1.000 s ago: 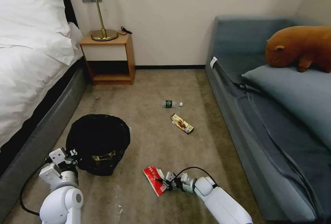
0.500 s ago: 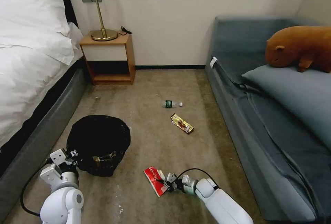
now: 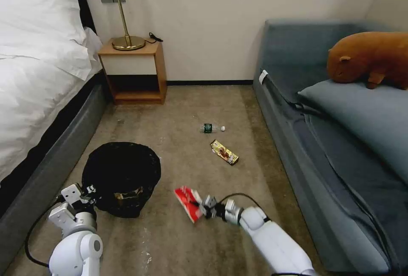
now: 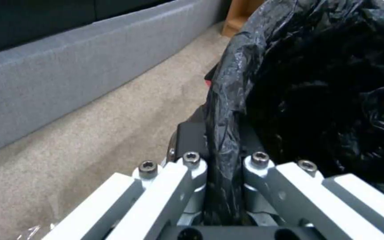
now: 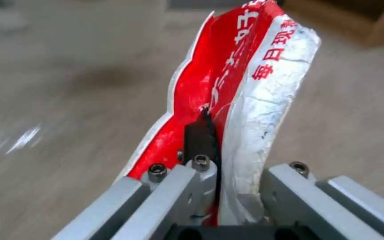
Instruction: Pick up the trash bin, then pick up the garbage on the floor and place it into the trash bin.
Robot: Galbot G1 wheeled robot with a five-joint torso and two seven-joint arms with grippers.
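While the bed (image 3: 29,97) runs along the far left, the left gripper (image 3: 87,191) sits at about eight o'clock of the trash bin (image 3: 121,174), its jaws pinched tight on the bin's bag-covered rim; in the left wrist view that gripper (image 4: 223,166) has the crinkly black liner (image 4: 227,110) squeezed between its fingers (image 4: 187,160). The bin is held up off the floor (image 3: 191,165), just beside the bed's grey base. At one o'clock of the bin, against the wall, is a wooden nightstand (image 3: 134,72) bearing a brass lamp (image 3: 123,12).

Toward three o'clock of the bin, the right gripper (image 3: 203,209) is clamped on the red-and-white packet (image 3: 188,201), which sticks out from the jaws toward the bin; the right wrist view shows the gripper (image 5: 221,160) closed on the packet (image 5: 232,90), which stands up from the fingers (image 5: 198,140) and looks clear of the carpet. At twelve o'clock of that packet lie the gold-brown snack wrapper (image 3: 224,152) and, beyond it, the small clear bottle (image 3: 211,128) on its side, near each other but apart. At the far right is a blue-grey sofa (image 3: 340,148) with a brown plush animal (image 3: 369,59) on its cushion.
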